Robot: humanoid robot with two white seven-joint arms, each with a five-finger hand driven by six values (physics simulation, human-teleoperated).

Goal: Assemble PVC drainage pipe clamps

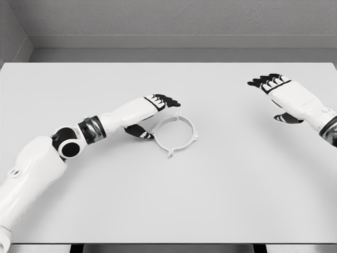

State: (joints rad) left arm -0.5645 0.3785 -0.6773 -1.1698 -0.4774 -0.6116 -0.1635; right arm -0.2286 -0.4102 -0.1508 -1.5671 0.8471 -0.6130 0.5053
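Left hand [154, 113]: reaching over clamp's far-left rim, fingers extended above, thumb low beside, nothing gripped, likely lining up a pinch.
Clamp [176, 135]: flat on table [221, 200], centre-left, tabs outward.
Right hand [278, 95]: hovering open, well apart, probably waiting.

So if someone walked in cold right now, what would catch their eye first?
The white ring-shaped pipe clamp near the middle of the white table. The left robot hand sits right at the clamp's upper left edge; whether it grips it is unclear. The right robot hand hangs open, far right, holding nothing.
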